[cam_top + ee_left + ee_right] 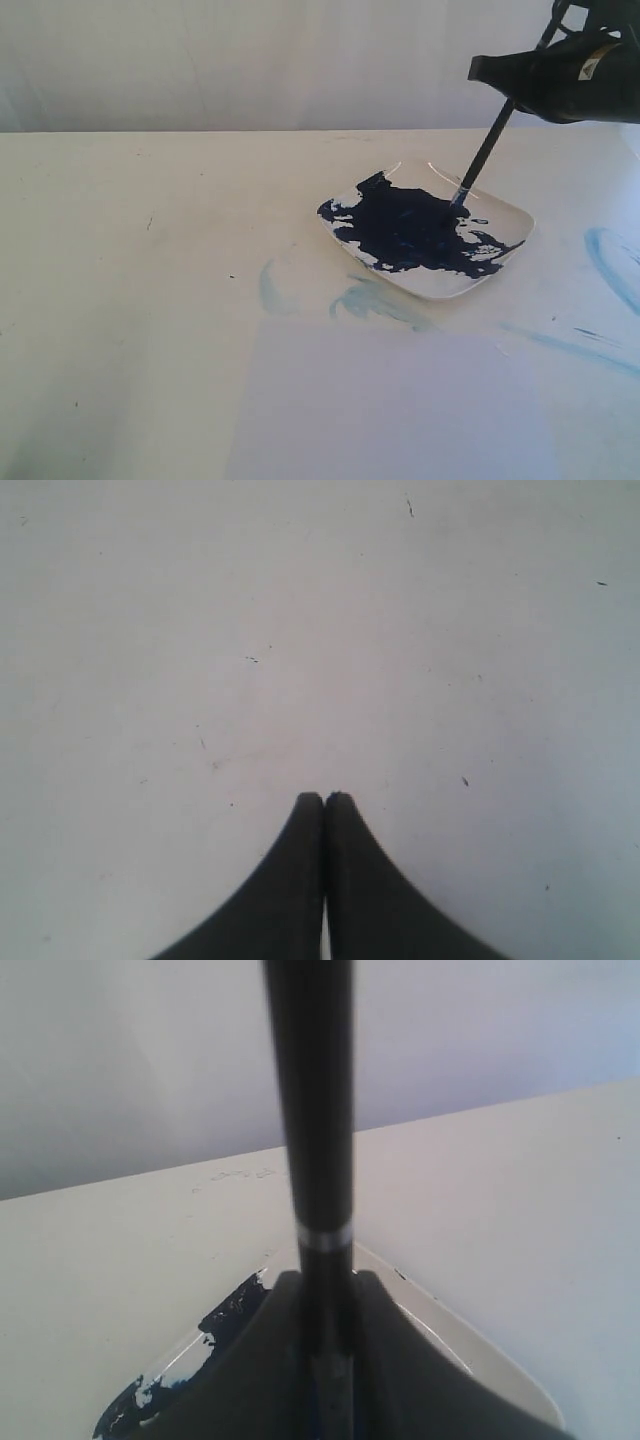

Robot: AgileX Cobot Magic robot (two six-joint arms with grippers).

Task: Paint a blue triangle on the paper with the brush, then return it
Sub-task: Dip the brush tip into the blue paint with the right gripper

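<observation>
The plate (440, 290) of dark paint sat right of centre, and the brush (487, 152) slanted up from it into the right gripper (505, 88), blocking the far right. Left of the plate, the table (130, 250) lay open to the far wall. The near paper (400, 410) lay flat and passable.

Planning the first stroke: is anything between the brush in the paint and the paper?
Nothing visible blocks it. The brush, held by the right gripper, dips into the plate; only its near rim and stained table lie before the paper.
</observation>
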